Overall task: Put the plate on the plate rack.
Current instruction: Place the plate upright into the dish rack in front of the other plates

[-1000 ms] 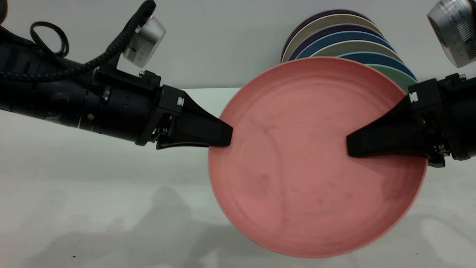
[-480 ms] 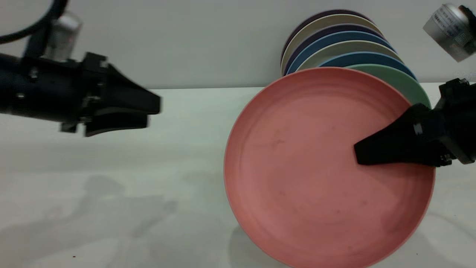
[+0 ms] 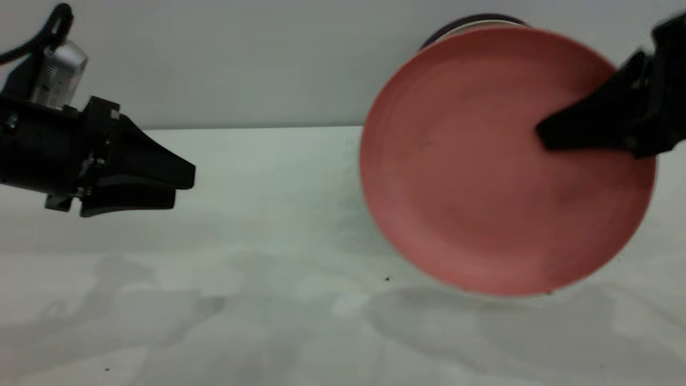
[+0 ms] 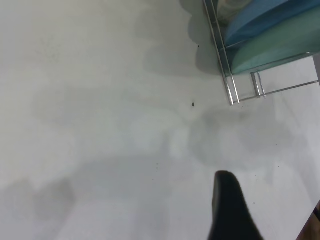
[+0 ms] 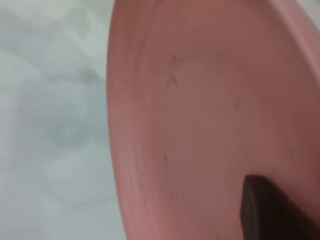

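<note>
In front of the plate rack, exterior view: the plate (image 3: 482,177) hangs above the desk (image 3: 268,214), nearly upright, its hollow face toward the camera. It hides almost everything behind it; only a dark plate rim (image 3: 471,19) peeks over its top edge.
Right tool, exterior view: the right tool (image 3: 540,134) is clamped on the plate's rim and carries it alone, one black finger lying across the pink face.
Left tool, exterior view: the left tool (image 3: 182,185) hangs well apart from the plate, on the far side of the desk from the rack, its fingers parted a little with nothing between them.
Beside the rack, left wrist view: the plate rack (image 4: 231,85) shows as thin silver wire on the desk, with a blue plate (image 4: 260,20) and a teal-green plate (image 4: 280,47) standing in it. Past the teal-green plate the wire loops look empty. One dark finger (image 4: 227,210) of the left tool shows over bare desk.
Close on the plate, right wrist view: the pink face fills most of the picture, faintly smudged, with a finger (image 5: 265,210) pressed on it.
Relation that matters: the plate seems to hang directly before the racked plates, roughly parallel to them. The right arm is much the nearer, so likely it only needs to lower the rim into the empty loops.
</note>
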Available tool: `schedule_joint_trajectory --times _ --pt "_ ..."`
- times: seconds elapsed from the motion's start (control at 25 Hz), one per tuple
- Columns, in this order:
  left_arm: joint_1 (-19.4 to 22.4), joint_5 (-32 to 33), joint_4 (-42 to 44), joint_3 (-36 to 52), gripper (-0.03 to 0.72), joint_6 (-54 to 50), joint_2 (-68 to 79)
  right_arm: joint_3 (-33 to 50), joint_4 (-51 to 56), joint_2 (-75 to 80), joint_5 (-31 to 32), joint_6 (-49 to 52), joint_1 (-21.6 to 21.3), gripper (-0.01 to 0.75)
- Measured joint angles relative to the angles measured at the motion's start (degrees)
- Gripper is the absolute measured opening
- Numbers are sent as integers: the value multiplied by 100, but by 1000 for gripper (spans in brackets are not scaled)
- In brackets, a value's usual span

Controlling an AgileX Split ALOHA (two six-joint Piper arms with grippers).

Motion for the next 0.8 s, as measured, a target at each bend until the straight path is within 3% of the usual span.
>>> schedule_joint_trajectory --times 0.32,0.8 --pt "0 -37 13 0 456 -14 0 -672 -1880 -110 -848 -4 0 129" --pt "0 -306 13 0 456 -21 0 -1343 -2273 20 -766 -4 0 129"
